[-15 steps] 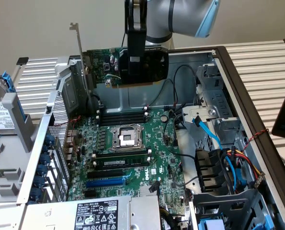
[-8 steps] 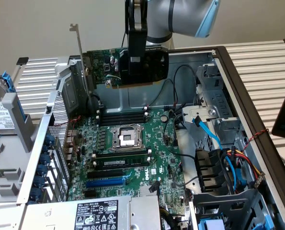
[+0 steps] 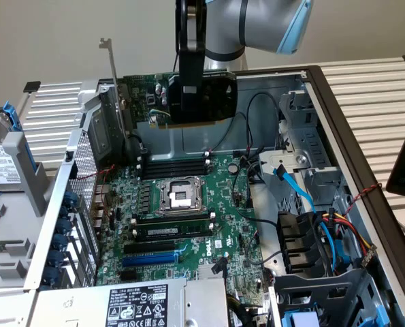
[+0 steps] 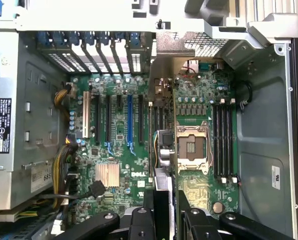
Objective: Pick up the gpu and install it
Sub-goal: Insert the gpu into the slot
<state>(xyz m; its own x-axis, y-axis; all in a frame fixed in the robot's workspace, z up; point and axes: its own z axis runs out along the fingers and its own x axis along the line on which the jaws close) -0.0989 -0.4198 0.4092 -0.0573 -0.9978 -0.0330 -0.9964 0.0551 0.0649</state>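
The gpu (image 3: 212,95), a green card with a black fan shroud and a silver end bracket (image 3: 112,75), hangs upright in the air above the far part of the open computer case. My gripper (image 3: 186,102) is shut on its top edge from above. In the wrist view the gpu (image 4: 164,150) appears edge-on between my gripper's (image 4: 165,202) black fingers (image 4: 151,210). It hovers over the motherboard (image 4: 118,150) between the expansion slots and the CPU socket (image 4: 193,147). The card is well above the board and touches no slot.
The large green motherboard (image 3: 188,225) lies flat in the case, with a blue slot (image 3: 151,259) and black slots near the power supply (image 3: 141,303). Memory slots (image 3: 175,165) flank the socket. Blue and coloured cables (image 3: 304,197) crowd the exterior view's right. A drive cage (image 3: 5,177) stands at the left.
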